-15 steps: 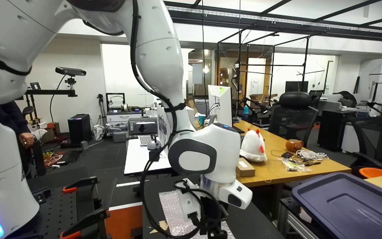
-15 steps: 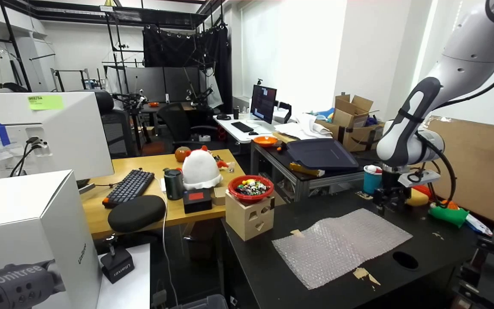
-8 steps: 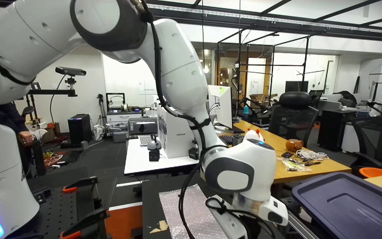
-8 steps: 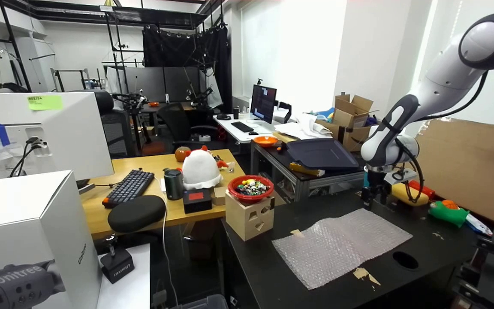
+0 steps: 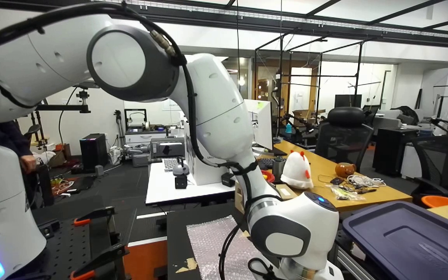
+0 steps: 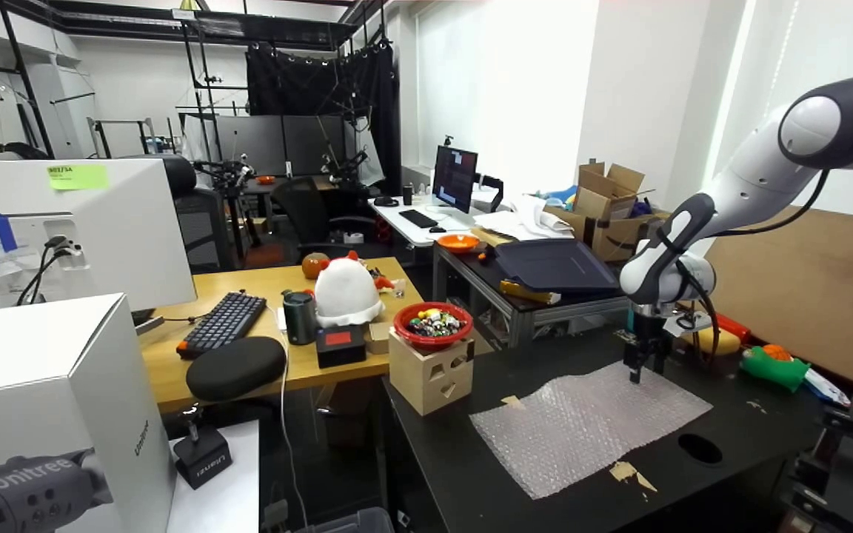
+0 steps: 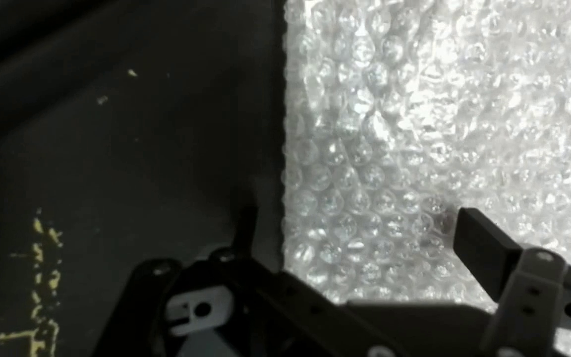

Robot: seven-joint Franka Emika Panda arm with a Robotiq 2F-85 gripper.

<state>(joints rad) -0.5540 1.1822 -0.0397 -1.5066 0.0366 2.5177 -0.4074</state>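
Observation:
My gripper point(image 7: 357, 225) is open, its two fingers wide apart with nothing between them. In the wrist view it straddles the edge of a clear bubble wrap sheet point(image 7: 394, 124). The left finger stands over bare black table point(image 7: 166, 163), and the right finger pad point(image 7: 486, 253) is over the sheet. An exterior view has the gripper point(image 6: 647, 370) low at the far end of the sheet point(image 6: 582, 422), fingers pointing down; whether they touch it I cannot tell. Elsewhere the sheet point(image 5: 216, 241) shows beside the arm, while the gripper is below the picture.
A wooden shape box point(image 6: 430, 377) carries a red bowl point(image 6: 434, 343) of small items at the table's corner. Behind the gripper lie a yellow object point(image 6: 719, 340) and a green one point(image 6: 774, 370), near a cardboard panel point(image 6: 819, 274). A dark lid point(image 5: 414, 241) rests on a neighbouring stand.
The arm has reached outward and lowered, bringing the gripper from beside the toys down to the sheet's far edge. The jaws have stayed open, and the sheet looks unmoved.

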